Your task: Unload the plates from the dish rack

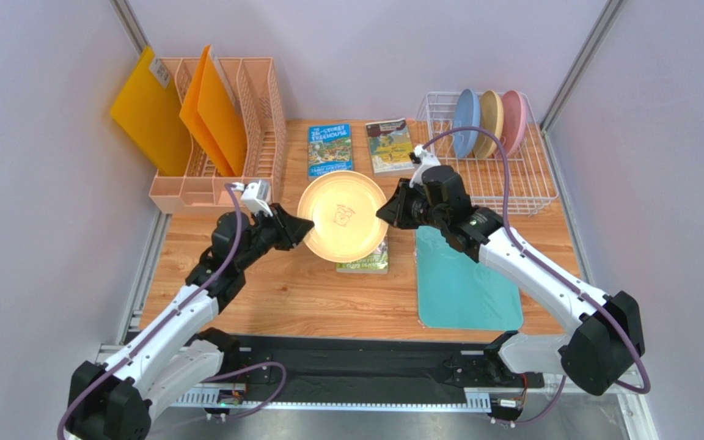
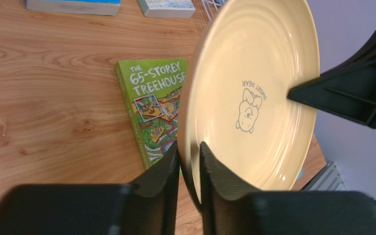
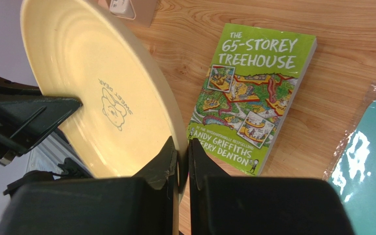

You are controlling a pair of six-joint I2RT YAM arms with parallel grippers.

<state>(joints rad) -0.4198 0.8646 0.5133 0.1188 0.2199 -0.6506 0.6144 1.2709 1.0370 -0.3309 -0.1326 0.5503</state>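
A pale yellow plate (image 1: 342, 215) with a small bear mark hangs above the table's middle, held between both arms. My left gripper (image 1: 308, 226) clamps its left rim; in the left wrist view the gripper (image 2: 189, 156) has one finger on each face of the plate (image 2: 253, 98). My right gripper (image 1: 385, 213) is shut on the opposite rim, and the right wrist view shows that gripper (image 3: 182, 152) pinching the plate (image 3: 101, 98) edge. The white wire dish rack (image 1: 512, 188) at the back right holds a blue plate (image 1: 465, 122), a tan plate (image 1: 491, 122) and a pink plate (image 1: 513, 119) upright.
A peach slotted organizer (image 1: 264, 119) with orange folders (image 1: 209, 110) stands back left. Two books (image 1: 330, 148) (image 1: 389, 144) lie at the back centre. A green book (image 1: 365, 263) lies under the held plate, and a teal mat (image 1: 466, 289) lies to its right.
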